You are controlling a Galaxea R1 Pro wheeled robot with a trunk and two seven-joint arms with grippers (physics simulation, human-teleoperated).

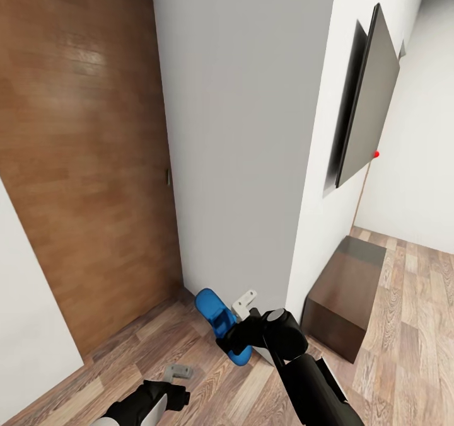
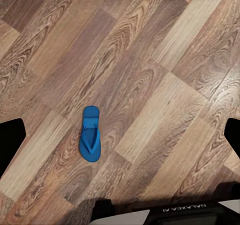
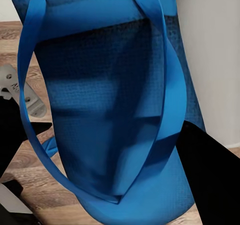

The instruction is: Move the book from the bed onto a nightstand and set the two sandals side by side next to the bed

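Head view — wood floor (image 1: pixel 403 325), grey wall (image 1: pixel 246 130), right fingers (image 1: pixel 236 325) clamped on blue sandal (image 1: pixel 217 322), left fingers (image 1: pixel 180 371) apart

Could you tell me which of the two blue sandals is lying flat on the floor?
The sandal under the left wrist camera lies flat on the wood floor, untouched; the other sandal is held up by the right end effector.

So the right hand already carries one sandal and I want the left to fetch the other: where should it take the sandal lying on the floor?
The sandal on the floor lies flat, sole down, straps up, apart from anything else. Probably best to come straight down from above with the left hand and close across the narrow middle of the sole, since its long sides are free and the flat sole offers little else to pinch.
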